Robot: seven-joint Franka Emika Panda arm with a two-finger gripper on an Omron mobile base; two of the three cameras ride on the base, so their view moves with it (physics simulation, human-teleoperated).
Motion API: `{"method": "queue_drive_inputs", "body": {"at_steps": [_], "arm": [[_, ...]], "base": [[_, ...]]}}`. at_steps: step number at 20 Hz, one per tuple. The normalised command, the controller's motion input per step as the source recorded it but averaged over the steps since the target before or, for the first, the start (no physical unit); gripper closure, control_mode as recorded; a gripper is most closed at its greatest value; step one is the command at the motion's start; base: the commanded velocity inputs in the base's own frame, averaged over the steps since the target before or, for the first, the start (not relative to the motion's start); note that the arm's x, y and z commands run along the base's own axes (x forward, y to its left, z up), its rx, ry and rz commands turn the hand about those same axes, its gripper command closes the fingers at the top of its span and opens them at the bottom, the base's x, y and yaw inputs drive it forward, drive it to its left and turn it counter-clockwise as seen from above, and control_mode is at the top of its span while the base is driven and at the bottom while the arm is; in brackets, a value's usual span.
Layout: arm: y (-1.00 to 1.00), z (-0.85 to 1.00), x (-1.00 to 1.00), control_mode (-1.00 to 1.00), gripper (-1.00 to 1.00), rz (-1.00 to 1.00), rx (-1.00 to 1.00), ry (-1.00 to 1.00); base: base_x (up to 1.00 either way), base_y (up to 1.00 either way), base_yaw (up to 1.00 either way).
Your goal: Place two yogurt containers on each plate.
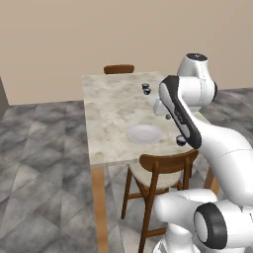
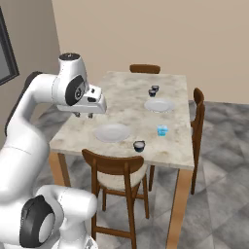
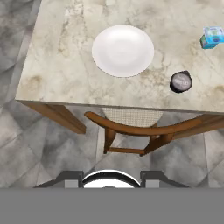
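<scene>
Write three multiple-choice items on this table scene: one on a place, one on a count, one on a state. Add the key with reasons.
1. Where is the dark yogurt cup with a pale top nearest the wooden chair?
A. on the near white plate
B. on the marble table beside that plate
C. on the floor

2. How many round white plates are on the marble table?
A. one
B. two
C. four

3. The near white plate is
A. bare
B. holding two cups
C. flipped over

Key: B, the cup stands on marble apart from the rim; B, the near plate and a far plate; A, its face shows plain white.
</scene>
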Motion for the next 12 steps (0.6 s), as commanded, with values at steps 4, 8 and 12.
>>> {"method": "queue_drive_inputs", "body": {"at_steps": [4,8,12], "arm": [[-0.15,-0.11,0.06,-1.0,-1.0,0.0,0.0,-0.02],[-0.66,-0.3,0.19,-1.0,-1.0,0.0,0.0,0.08],[-0.89,-0.41,0.3,-1.0,-1.0,0.0,0.01,0.22]], "base": [[0.0,0.0,0.0],[0.0,0.0,0.0],[0.0,0.0,0.0]]}}
